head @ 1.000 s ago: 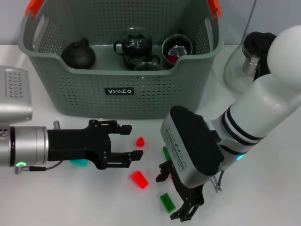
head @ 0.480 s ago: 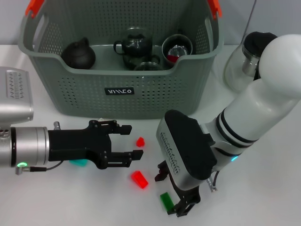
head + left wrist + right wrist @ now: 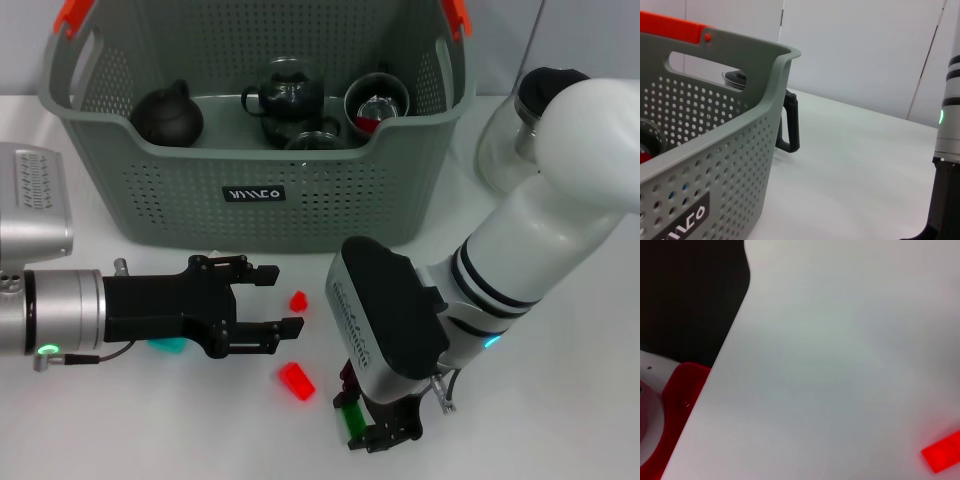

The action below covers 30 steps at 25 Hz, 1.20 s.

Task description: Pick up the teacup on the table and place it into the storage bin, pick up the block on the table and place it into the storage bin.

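Note:
The grey storage bin (image 3: 250, 190) stands at the back of the table, and its perforated wall (image 3: 715, 150) fills the left part of the left wrist view. Inside it are two dark teapots (image 3: 167, 113) and a dark teacup (image 3: 377, 100). No teacup shows on the table. A green block (image 3: 350, 420) lies at the front, with my right gripper (image 3: 375, 428) down against it. My left gripper (image 3: 283, 298) hovers low and open, holding nothing. A small red block (image 3: 298, 300) sits just past its fingertips. Another red block (image 3: 296, 381), (image 3: 942, 457) lies between the two grippers.
A teal block (image 3: 168, 346) lies under my left arm. A glass carafe (image 3: 520, 140) with a black handle (image 3: 792, 125) stands right of the bin. The right wrist view shows the table's edge with a red and white object (image 3: 675, 415) beyond it.
My right gripper has shifted left and come down onto the green block. The left arm and the other blocks have stayed put.

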Each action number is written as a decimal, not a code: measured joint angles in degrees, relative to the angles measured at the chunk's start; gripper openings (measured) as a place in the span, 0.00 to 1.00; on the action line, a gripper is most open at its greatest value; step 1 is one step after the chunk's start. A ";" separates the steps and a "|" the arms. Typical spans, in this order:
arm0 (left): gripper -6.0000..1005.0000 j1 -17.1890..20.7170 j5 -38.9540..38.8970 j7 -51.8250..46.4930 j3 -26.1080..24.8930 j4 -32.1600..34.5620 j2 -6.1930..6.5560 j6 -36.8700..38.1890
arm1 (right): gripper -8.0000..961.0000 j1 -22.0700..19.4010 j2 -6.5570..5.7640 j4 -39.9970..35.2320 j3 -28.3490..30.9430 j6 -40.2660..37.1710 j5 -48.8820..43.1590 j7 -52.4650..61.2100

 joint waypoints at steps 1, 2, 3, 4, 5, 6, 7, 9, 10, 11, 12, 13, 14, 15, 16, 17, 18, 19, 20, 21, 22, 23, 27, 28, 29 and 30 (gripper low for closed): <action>0.75 0.00 0.00 0.00 0.00 0.00 0.01 0.00 | 0.64 0.04 -0.09 0.00 0.01 -0.18 0.01 0.33; 0.75 0.00 0.00 0.00 0.00 0.00 0.01 0.00 | 0.59 0.07 -0.16 -0.05 0.06 -0.32 0.00 0.69; 0.75 0.00 0.00 0.00 0.00 0.00 0.03 0.00 | 0.54 0.08 -0.25 -0.16 0.17 -0.36 -0.03 1.01; 0.75 0.00 0.00 0.00 0.00 0.01 0.06 0.00 | 0.50 0.04 -0.36 -0.48 0.35 -0.59 -0.04 1.43; 0.75 0.00 0.00 0.00 -0.02 0.02 0.08 0.03 | 0.45 -0.19 -0.49 -1.12 0.81 -0.95 -0.08 2.01; 0.75 0.00 0.00 0.00 -0.10 0.05 0.10 0.05 | 0.45 -0.51 -0.61 -1.83 1.42 -1.37 -0.14 2.46; 0.75 0.02 0.00 0.00 -0.31 0.15 0.10 0.18 | 0.45 -1.17 -0.76 -3.14 2.77 -2.67 -0.42 3.02; 0.75 0.09 0.05 0.00 -0.82 0.34 0.16 0.43 | 0.45 -2.92 -0.94 -6.25 6.57 -5.99 -1.72 3.95; 0.75 0.16 0.19 0.00 -1.18 0.40 0.30 0.57 | 0.45 -4.02 -0.96 -8.36 9.34 -8.50 -3.01 4.42; 0.75 0.23 0.34 0.00 -1.44 0.44 0.45 0.57 | 0.45 -5.24 -1.03 -10.79 12.47 -10.68 -4.35 4.90; 0.75 0.32 0.49 0.00 -1.63 0.47 0.65 0.53 | 0.45 -6.41 -1.02 -13.45 15.49 -13.18 -5.76 5.54; 0.75 0.44 0.53 0.01 -1.67 0.49 0.76 0.49 | 0.45 -7.47 -1.04 -16.37 18.65 -15.75 -7.22 6.29; 0.75 0.64 0.58 0.08 -1.78 0.50 0.92 0.42 | 0.45 -8.39 -1.03 -19.67 21.77 -18.76 -8.42 7.23; 0.75 0.77 0.59 0.16 -1.94 0.53 0.98 0.37 | 0.45 -8.93 -1.04 -22.97 25.23 -21.94 -9.07 8.08; 0.75 0.91 0.63 0.30 -2.16 0.54 1.04 0.28 | 0.45 -9.24 -1.03 -25.62 27.99 -24.75 -9.54 8.87; 0.75 0.94 0.65 0.38 -2.30 0.54 1.07 0.22 | 0.45 -9.10 -1.06 -29.16 31.70 -27.90 -9.40 9.87; 0.75 0.95 0.68 0.41 -2.34 0.54 1.08 0.16 | 0.45 -8.56 -1.04 -32.42 35.72 -31.06 -8.43 10.96; 0.75 0.92 0.68 0.43 -2.35 0.54 1.08 0.15 | 0.45 -7.61 -1.05 -35.78 39.38 -33.46 -6.95 12.18; 0.75 0.86 0.69 0.43 -2.35 0.54 1.07 0.12 | 0.45 -6.21 -1.13 -38.14 42.98 -35.18 -4.63 13.70; 0.75 0.71 0.69 0.44 -2.37 0.55 1.08 0.13 | 0.45 -4.68 -1.26 -39.85 46.06 -36.36 -2.58 15.10; 0.75 0.71 0.69 0.44 -2.37 0.55 1.08 0.13 | 0.45 -2.70 -1.52 -41.13 49.36 -36.72 -0.54 16.84; 0.75 0.57 0.70 0.44 -2.30 0.55 1.07 0.12 | 0.45 -0.49 -1.80 -41.55 52.26 -36.23 0.56 18.58; 0.75 -0.25 0.48 0.46 -2.05 0.37 1.14 0.11 | 0.45 6.28 -2.49 -38.05 58.13 -26.16 -0.73 23.32; 0.75 -0.32 0.46 0.46 -2.04 0.33 1.16 0.09 | 0.45 7.48 -2.83 -35.45 58.18 -22.85 -1.77 23.69; 0.75 -0.40 0.42 0.47 -2.00 0.30 1.19 0.06 | 0.45 8.74 -3.29 -32.33 58.03 -19.37 -2.81 23.86; 0.75 -0.47 0.40 0.47 -1.96 0.29 1.22 0.04 | 0.45 10.00 -3.84 -28.80 57.66 -16.35 -3.80 23.79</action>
